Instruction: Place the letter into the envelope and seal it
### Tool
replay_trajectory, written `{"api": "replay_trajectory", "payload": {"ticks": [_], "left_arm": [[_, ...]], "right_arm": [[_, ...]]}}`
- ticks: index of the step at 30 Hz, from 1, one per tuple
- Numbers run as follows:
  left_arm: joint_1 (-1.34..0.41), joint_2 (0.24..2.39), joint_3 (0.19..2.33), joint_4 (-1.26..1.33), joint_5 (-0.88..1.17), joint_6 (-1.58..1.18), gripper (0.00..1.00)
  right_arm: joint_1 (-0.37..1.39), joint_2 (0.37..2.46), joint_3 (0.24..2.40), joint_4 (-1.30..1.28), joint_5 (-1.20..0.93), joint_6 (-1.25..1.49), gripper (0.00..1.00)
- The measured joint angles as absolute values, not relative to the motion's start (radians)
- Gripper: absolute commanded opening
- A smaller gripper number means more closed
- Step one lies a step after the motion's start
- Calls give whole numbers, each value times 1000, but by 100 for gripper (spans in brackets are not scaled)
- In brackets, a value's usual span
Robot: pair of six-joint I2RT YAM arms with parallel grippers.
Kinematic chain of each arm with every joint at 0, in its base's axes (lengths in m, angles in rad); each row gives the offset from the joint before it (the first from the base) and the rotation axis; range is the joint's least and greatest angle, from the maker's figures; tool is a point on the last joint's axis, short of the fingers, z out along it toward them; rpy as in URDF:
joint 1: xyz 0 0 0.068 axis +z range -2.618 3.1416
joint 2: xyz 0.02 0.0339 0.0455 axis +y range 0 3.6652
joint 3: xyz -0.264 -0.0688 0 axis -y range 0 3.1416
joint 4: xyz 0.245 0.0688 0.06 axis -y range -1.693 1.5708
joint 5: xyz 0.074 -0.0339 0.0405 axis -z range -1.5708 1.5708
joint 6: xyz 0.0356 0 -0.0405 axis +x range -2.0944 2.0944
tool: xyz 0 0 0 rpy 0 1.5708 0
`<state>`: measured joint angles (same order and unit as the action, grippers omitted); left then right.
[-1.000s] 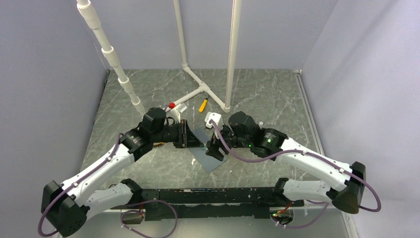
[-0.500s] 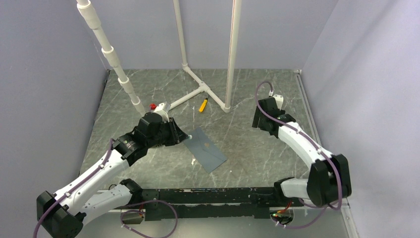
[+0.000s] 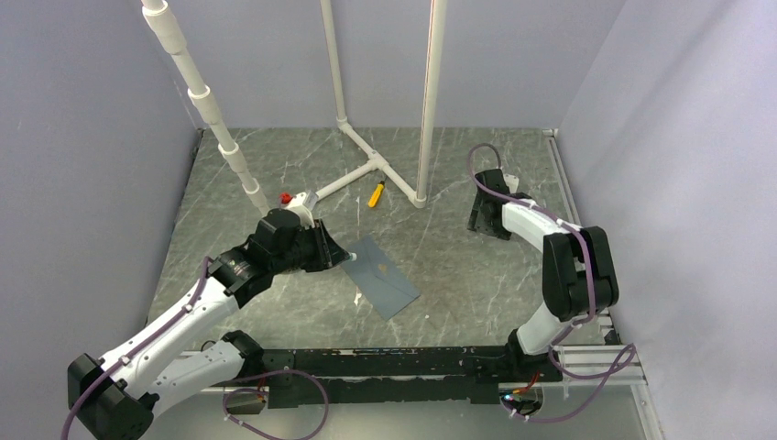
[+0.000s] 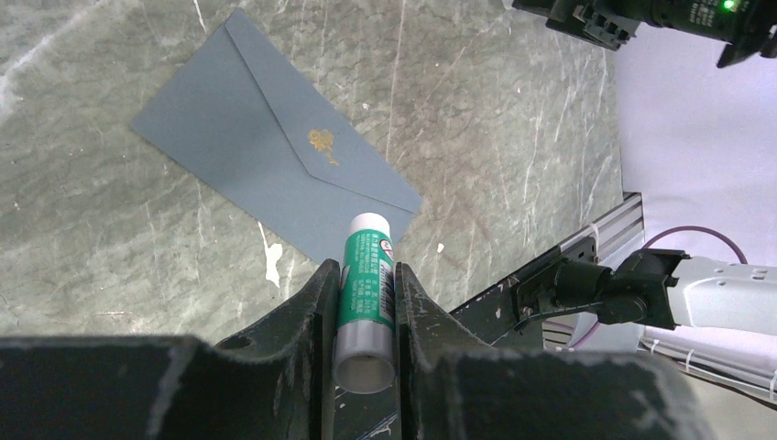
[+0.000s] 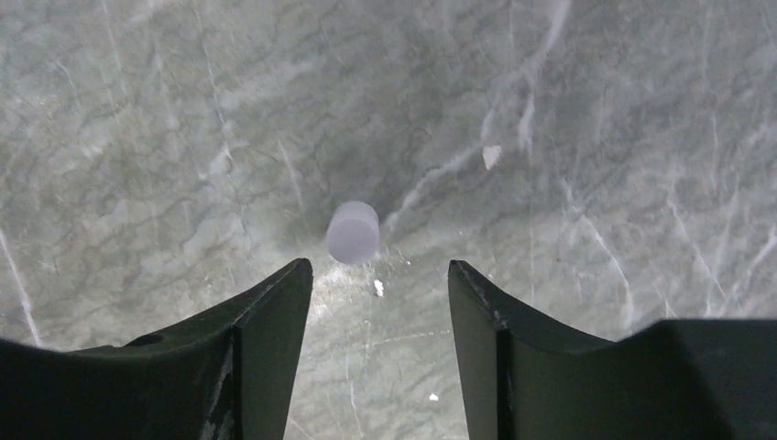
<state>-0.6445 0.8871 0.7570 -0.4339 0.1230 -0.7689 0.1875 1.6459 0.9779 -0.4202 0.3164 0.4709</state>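
Envelope (image 4: 266, 156) lies flat on the table (image 5: 183, 110), flap folded down. No letter shows, so it is probably inside. Left claw (image 4: 366, 271) clenches a glue stick (image 4: 366, 293) near it, and right claw (image 5: 377, 275) hangs spread above a small white cap (image 5: 353, 232). Sealing looks nearly finished.

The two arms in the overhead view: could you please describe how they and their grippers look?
Both arms have white shells with black joints; the left arm and right arm each carry a looping purple cable. The left gripper and right gripper have matte black, wedge-shaped fingers scuffed at the edges.
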Motion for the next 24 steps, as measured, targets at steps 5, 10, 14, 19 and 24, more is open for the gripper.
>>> {"api": "replay_trajectory", "payload": {"ticks": [5,10,14,19,24], "left_arm": [[-645,879,757,-435,123,-760,2],[-645,879,757,-435,127,-760,2],[-645,880,757,-435,128,-758,2],[-645,880,757,-435,128,-752,3],[-643,882,757,-435,128,-748,3]], "right_arm": [[166,1691,1011,-398,276,447,47],[142,1741,1051,-387,251,429,40],[132,1752,1056,-388,245,422,40],[131,1763,1061,-390,215,417,40],[131,1779,1061,-391,194,411,24]]}}
